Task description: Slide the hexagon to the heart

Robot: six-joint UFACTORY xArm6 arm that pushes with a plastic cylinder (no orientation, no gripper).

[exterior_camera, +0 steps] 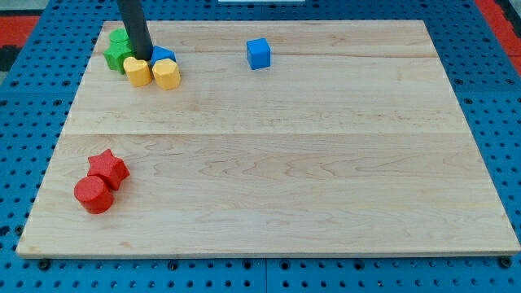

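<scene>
Nearest the view's bottom: red cylinder at the lower left of the wooden board, touching a red star block just above and to its right.

Upper left corner holds a cluster of 5 blocks. 2 green blocks sit at the cluster's left: one lower, one behind it toward the view's top; shapes unclear, partly hidden by the rod. 2 yellow blocks sit side by side at the cluster's front: the left one rounded, heart-like; the right one faceted, reads as the hexagon. They touch or nearly touch. Blue block sits just behind the right yellow one, shape not resolvable.

My tip comes down inside the cluster, between the green blocks and the blue block, just behind the 2 yellow ones. No gripper fitted; plain rod only, so no open/closed state applies.

Blue cube stands alone near the top edge, well right of the cluster.
</scene>
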